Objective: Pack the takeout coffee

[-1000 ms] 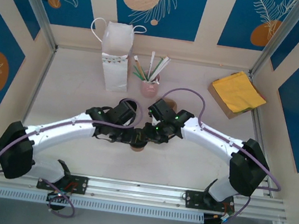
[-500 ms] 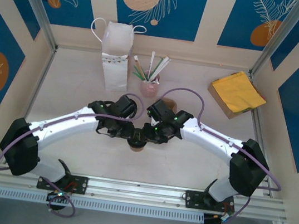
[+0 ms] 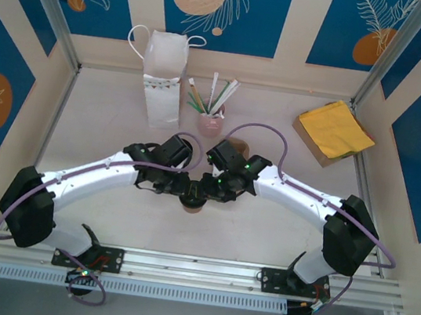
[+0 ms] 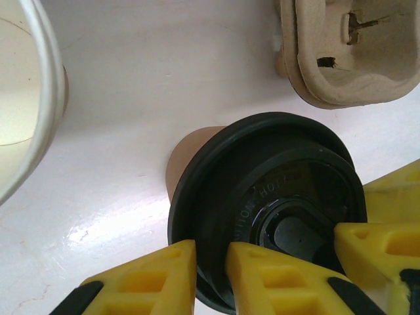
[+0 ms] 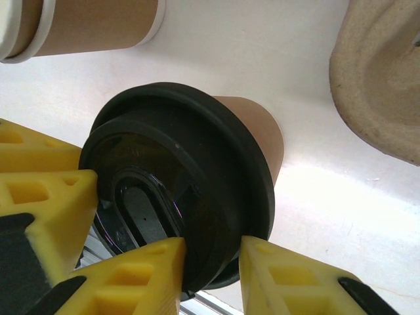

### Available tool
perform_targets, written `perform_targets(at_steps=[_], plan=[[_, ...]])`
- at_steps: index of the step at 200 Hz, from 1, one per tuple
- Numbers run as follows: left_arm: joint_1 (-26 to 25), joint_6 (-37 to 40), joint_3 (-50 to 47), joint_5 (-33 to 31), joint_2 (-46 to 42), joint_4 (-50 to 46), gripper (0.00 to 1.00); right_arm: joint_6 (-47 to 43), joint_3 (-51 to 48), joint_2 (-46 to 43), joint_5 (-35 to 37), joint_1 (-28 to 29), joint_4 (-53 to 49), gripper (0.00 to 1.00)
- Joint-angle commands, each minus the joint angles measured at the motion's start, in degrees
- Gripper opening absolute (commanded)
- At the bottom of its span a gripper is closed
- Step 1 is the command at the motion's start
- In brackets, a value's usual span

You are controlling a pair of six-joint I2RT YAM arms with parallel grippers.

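Yellow left end effector [image 4: 211, 252] pinches the lid rim of the takeout coffee [image 4: 262, 177]; right end effector [image 5: 211, 248] clamps it too.

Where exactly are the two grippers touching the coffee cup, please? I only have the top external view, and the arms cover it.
Observer: On the left wrist camera, the left gripper straddles the rim of the black lid on the takeout coffee, one finger over the lid and one outside it.
Operator: And the right one, please?
Observer: The right wrist camera shows the right gripper pinching the lid's rim the same way, from its own side.
Operator: What lies beside the cup under the arms?
Observer: A pulp cup carrier sits just beyond it, not touching the lid.
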Motion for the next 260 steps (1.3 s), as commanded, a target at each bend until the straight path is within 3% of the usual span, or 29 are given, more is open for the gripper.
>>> perform_targets(at_steps=[1,23,101,185,234,260], plan=[[0.3,-0.1,-1.7,-1.6,1.5,-2.6,0.22,-1.2,-0.3,2.0,2.0,0.9,-8.2,0.29],[0.3,0.0,-0.5,-2.1,1.6,-3.4,0.24,-1.3,1.4,1.3,2.2,0.8,-8.8,0.29],[0.3,-0.1,-0.3,-0.9,2.9,-2.6,0.24,0.7,3.7,-1.4,1.4,0.7,-8.9,0.45],[0.3,-0.1,-0.6,-0.6,3.2,-2.2,0.24,1.2,3.1,-0.3,-2.3,1.9,-6.9,0.46],[0.3,0.0,-1.0,-0.4,3.5,-1.9,0.24,0.9,1.2,1.8,-2.8,1.6,-6.7,0.34],[0.3,0.0,-1.2,-0.2,3.7,-1.8,0.24,1.1,-0.2,2.6,-2.8,1.5,-6.3,0.33]])
